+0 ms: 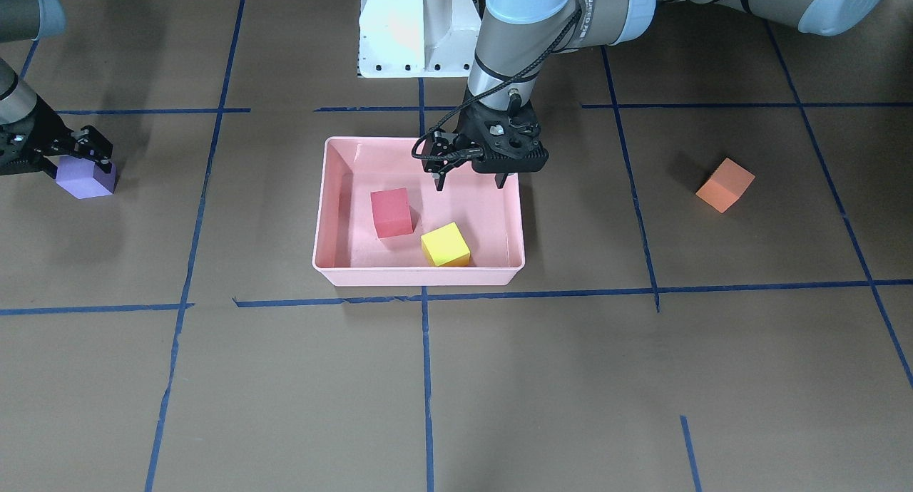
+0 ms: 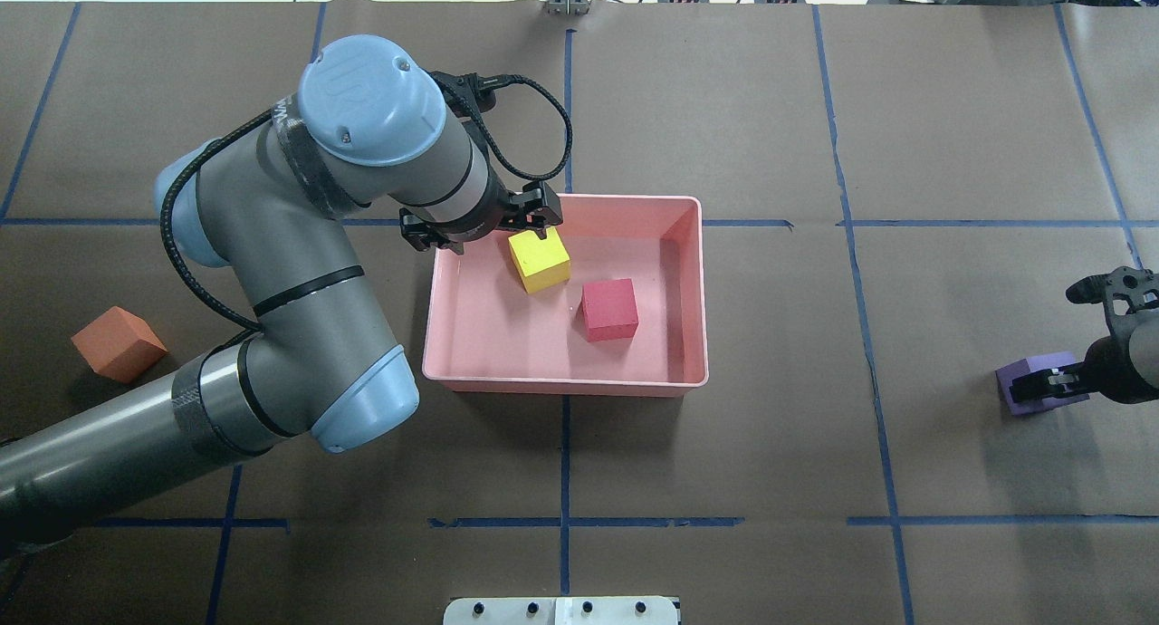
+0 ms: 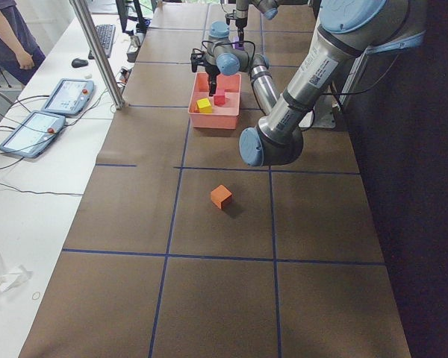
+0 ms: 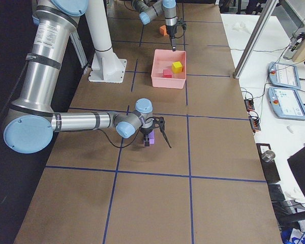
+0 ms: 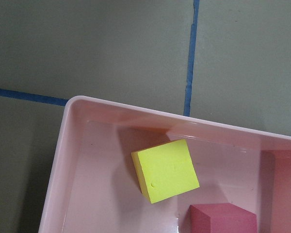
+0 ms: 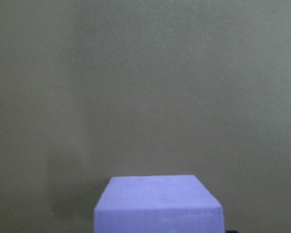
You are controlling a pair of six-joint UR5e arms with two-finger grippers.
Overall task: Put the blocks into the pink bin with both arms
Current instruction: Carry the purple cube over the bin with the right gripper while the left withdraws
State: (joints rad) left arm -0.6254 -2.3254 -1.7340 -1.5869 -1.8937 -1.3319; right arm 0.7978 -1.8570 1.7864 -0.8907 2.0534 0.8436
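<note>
The pink bin (image 1: 421,274) sits mid-table and holds the red block (image 1: 391,212) and the yellow block (image 1: 445,244). My left gripper (image 1: 469,185) hangs open and empty over the bin's left part, above the yellow block (image 2: 540,260). The left wrist view shows the yellow block (image 5: 166,170) lying free on the bin floor. The orange block (image 1: 725,185) lies alone on the table on my left. My right gripper (image 1: 75,160) is open and low at the purple block (image 1: 85,178), which fills the bottom of the right wrist view (image 6: 157,204).
The white pedestal base (image 1: 417,28) stands behind the bin. Blue tape lines cross the brown table cover. Operator tablets (image 3: 63,97) lie on a side table beyond the far edge.
</note>
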